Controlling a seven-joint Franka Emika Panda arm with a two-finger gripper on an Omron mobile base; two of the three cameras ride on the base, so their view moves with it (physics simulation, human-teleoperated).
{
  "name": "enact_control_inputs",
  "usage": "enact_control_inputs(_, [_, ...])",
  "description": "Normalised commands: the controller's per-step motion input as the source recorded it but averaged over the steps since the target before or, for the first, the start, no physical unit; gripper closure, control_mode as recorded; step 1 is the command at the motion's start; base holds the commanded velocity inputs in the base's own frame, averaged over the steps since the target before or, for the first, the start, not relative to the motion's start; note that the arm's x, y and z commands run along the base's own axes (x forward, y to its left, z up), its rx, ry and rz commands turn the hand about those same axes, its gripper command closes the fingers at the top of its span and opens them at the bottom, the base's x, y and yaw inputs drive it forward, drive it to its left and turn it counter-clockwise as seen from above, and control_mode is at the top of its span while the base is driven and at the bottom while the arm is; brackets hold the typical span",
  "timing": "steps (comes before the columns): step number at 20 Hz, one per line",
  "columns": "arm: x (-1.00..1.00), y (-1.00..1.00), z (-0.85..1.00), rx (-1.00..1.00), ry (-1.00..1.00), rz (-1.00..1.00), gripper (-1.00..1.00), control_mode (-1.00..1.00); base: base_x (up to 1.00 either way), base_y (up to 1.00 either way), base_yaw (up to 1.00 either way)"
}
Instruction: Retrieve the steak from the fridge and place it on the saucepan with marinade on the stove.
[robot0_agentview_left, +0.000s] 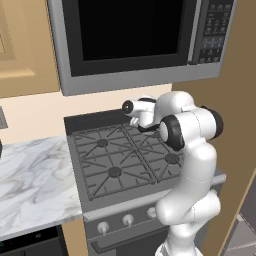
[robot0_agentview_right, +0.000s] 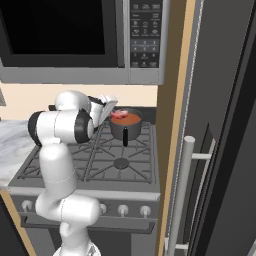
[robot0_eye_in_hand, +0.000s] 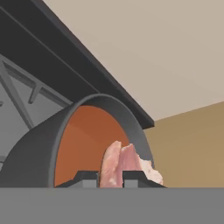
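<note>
While the gas range (robot0_agentview_right: 100, 160) carries the saucepan (robot0_agentview_right: 126, 125) on its rear right black grate, I judge the release should wait until the steak (robot0_eye_in_hand: 120, 166) sits centred over the orange marinade (robot0_eye_in_hand: 87, 140), then let go low to avoid splashing. The gripper (robot0_eye_in_hand: 110, 180) is clamped on the steak, a thin marbled red slab, above the round dark metal rim

One steak (robot0_agentview_right: 118, 115) above one saucepan (robot0_agentview_right: 125, 125); one stove (robot0_agentview_right: 95, 165) carrying four burners and a row of knobs, three visible right of the arm; one microwave (robot0_agentview_right: 75, 40) above the stove; one marble counter (robot0_agentview_left: 30, 180) left of it.
</note>
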Motion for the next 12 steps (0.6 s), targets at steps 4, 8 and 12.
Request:
enact_control_inputs(4, [0.05,-0.02,-0.03,0.00,0.00,0.00,1.00,-1.00,0.00,0.00,0.00])
enact_control_inputs(8, [0.08,-0.06,0.00,0.00,0.00,0.00,1.00,-1.00,0.00,0.00,0.00])
enact_control_inputs(12, [0.10,-0.07,0.00,0.00,0.00,0.00,-1.00,-1.00,0.00,0.00,0.00])
